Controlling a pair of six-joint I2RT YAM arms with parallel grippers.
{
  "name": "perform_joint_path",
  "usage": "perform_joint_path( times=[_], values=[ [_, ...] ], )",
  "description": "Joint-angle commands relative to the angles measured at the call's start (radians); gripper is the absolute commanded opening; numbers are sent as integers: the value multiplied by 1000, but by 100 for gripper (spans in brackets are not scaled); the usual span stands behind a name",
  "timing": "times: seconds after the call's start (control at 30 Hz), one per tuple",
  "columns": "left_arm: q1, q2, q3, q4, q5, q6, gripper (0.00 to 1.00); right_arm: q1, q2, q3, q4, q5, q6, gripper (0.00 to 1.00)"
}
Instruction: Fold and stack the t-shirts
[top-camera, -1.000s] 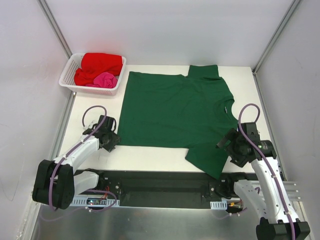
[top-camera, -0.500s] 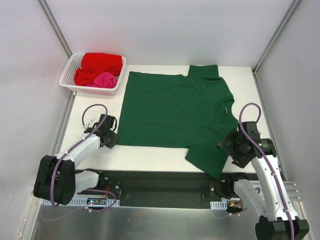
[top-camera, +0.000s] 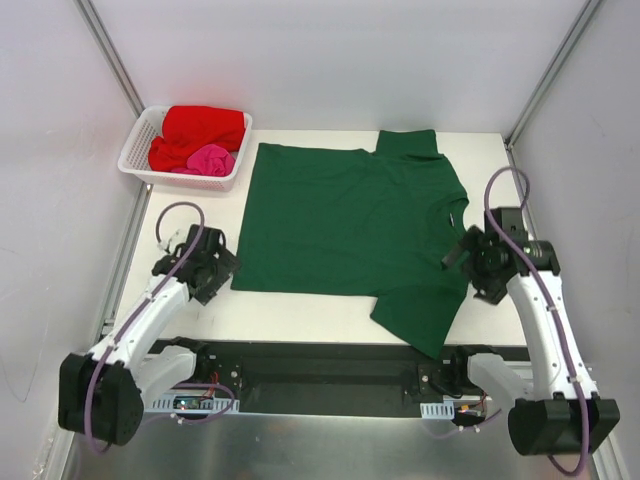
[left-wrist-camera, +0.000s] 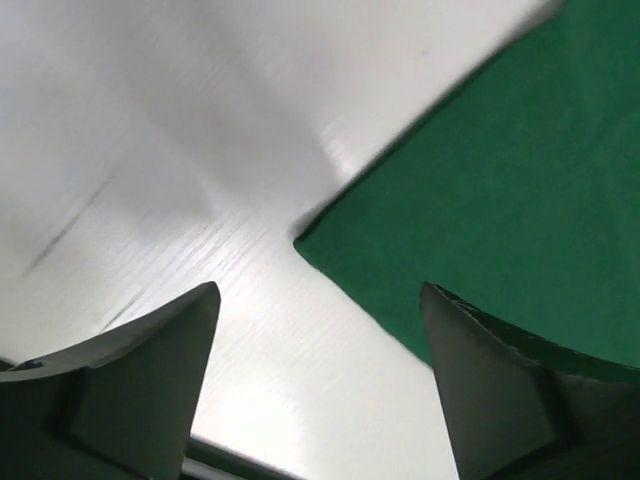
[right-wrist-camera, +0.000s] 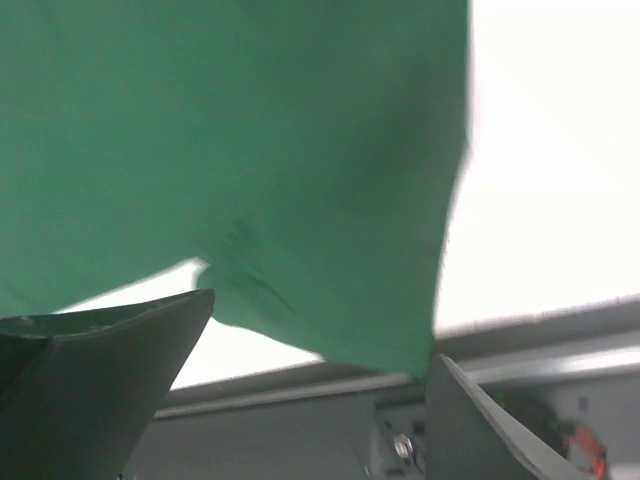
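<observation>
Tee (top-camera: 350, 220) on table (top-camera: 300, 315); basket (top-camera: 131, 157) rear-L

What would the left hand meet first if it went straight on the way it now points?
Most likely the near corner of the dark green t-shirt, lying just ahead of the open left hand. Depth is unclear: it might touch bare table beside that corner first.

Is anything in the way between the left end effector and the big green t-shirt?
No, nothing visible is. The left end effector is open right beside the green t-shirt, at its near left corner. The left wrist view shows only bare table and that corner of cloth.
</observation>
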Motion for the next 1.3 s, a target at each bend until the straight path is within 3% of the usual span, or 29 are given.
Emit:
perform_joint_path(
  times=[0.0,0.07,0.1,0.2,0.3,0.43,0.57,0.67,1.27],
  values=[
    [-5,-68,228,-133,-75,223,85,-12,174,208,106,7,-166,96],
    [-4,-2,378,-82,-17,363,85,-12,274,291,196,-45,-223,96],
    [-6,111,436,-36,23,401,85,-12,326,373,229,-85,-246,96],
    [-23,353,647,54,164,464,84,-11,562,524,344,-149,-297,96],
    [-49,562,786,148,181,498,84,-12,777,648,514,-218,-297,96],
    [-50,811,995,162,216,458,83,-11,1030,774,530,-265,-242,96],
    [-49,1001,1147,162,215,449,83,-21,1154,831,507,-180,-247,96],
    [-40,1148,1260,162,218,435,84,-37,1225,885,504,-228,-237,96],
    [9,1365,1367,168,243,246,83,-44,1420,1038,478,-249,-210,96]
  ],
)
